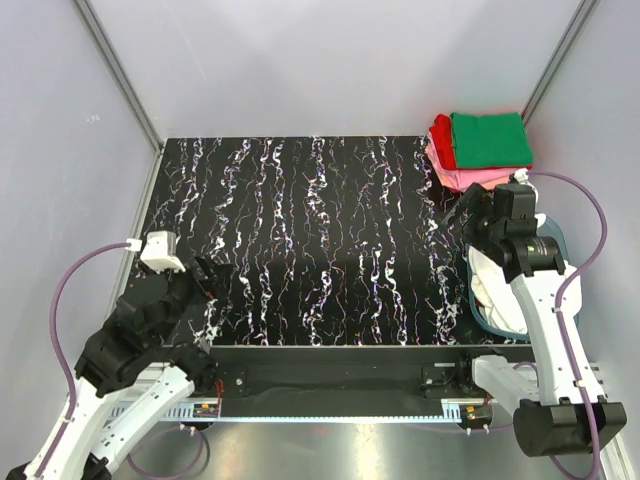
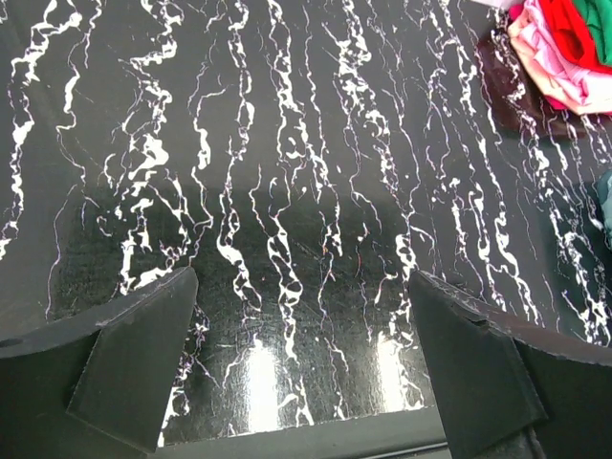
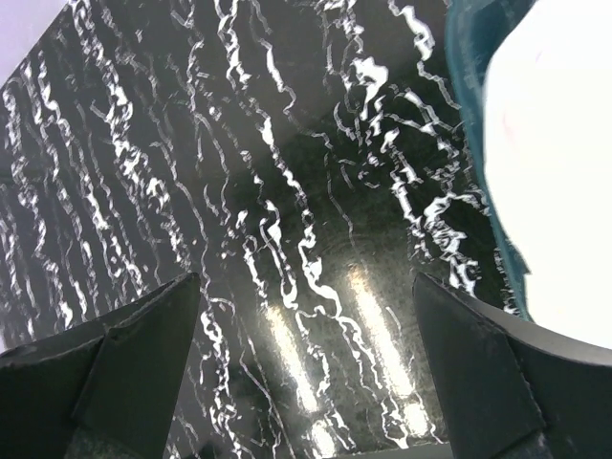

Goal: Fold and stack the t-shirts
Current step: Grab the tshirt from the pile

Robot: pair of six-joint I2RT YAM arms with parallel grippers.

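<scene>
A stack of folded t-shirts (image 1: 480,148) lies at the table's back right corner: green on top, red and pink below. Part of it shows in the left wrist view (image 2: 564,48). White cloth (image 1: 497,290) lies in the blue-grey tub (image 1: 480,308) at the right edge; it also shows in the right wrist view (image 3: 555,163). My left gripper (image 1: 208,275) is open and empty over the table's front left. My right gripper (image 1: 475,205) is open and empty above the table beside the tub, just in front of the stack.
The black marbled tabletop (image 1: 320,240) has a raised front edge (image 1: 330,355). Grey walls close in the back and both sides. Purple cables loop beside each arm.
</scene>
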